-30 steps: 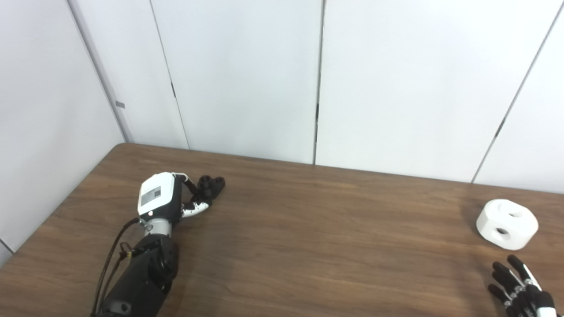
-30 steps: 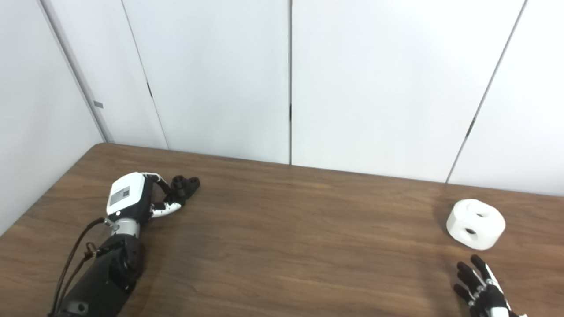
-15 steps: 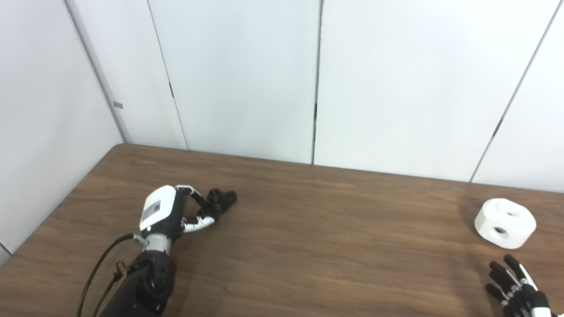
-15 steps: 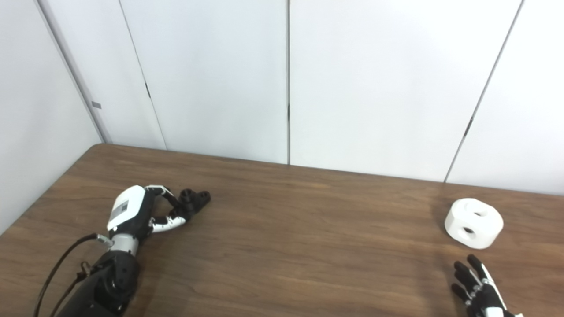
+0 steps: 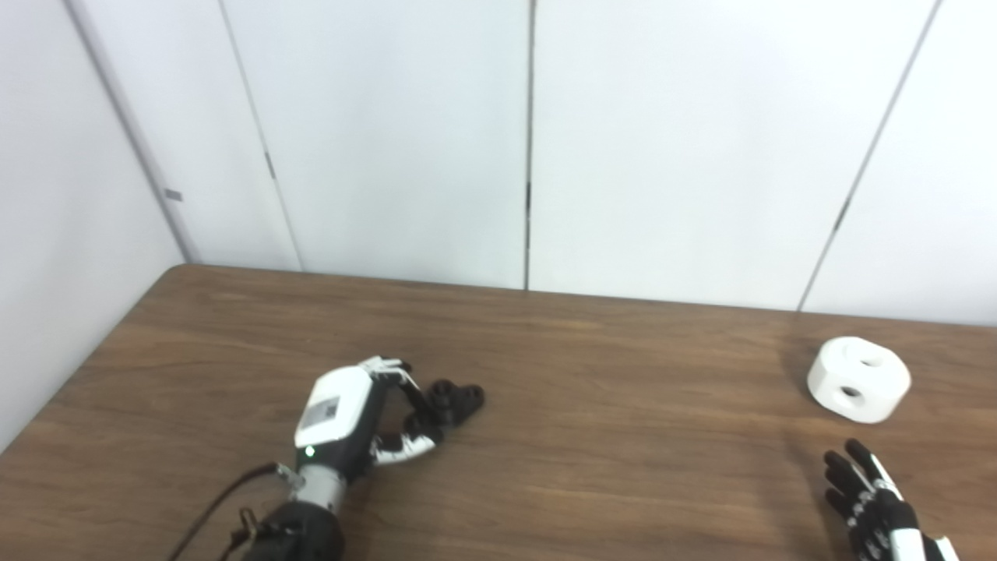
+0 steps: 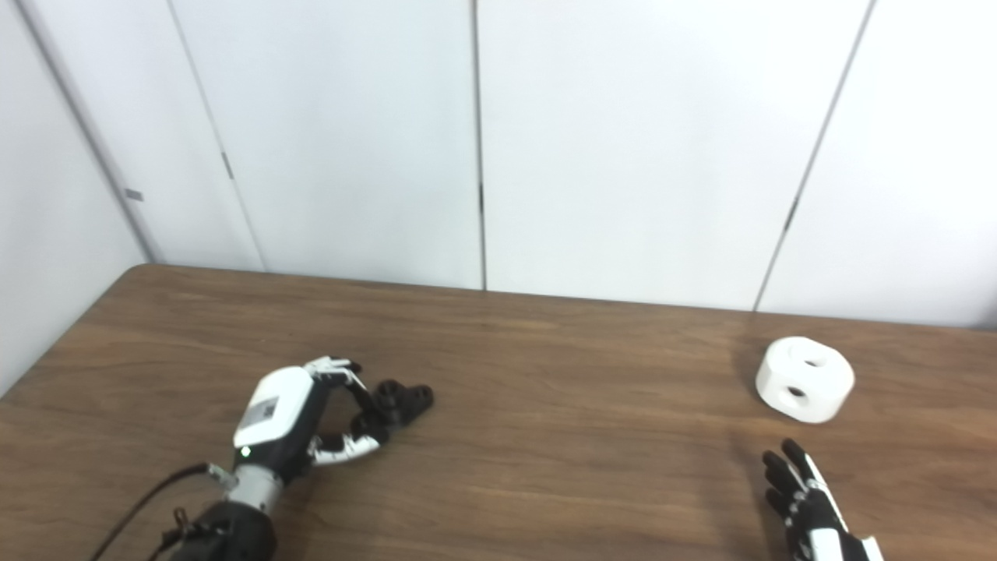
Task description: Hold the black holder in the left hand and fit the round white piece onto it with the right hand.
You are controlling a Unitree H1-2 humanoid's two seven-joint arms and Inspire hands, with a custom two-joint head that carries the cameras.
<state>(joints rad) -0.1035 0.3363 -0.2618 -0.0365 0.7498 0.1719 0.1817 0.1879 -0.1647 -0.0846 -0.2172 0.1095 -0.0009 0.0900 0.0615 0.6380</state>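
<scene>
1. Black holder [image 5: 457, 397] and your left hand [image 5: 350, 425] have slid along the bench [image 5: 607, 436] toward the middle since a second ago.
2. Your left hand lies low, its fingers [image 5: 405, 446] curled around the holder's near end.
3. Your right hand [image 5: 872, 506] hovers with fingers spread, holding nothing.
4. Round white piece [image 5: 858, 379] sits on the bench, just past those fingers.

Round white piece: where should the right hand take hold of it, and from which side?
Probably across the curved side wall of the round white piece, coming from above and the near side, where the open right hand waits. It lies flat on the table, holes exposed.
</scene>
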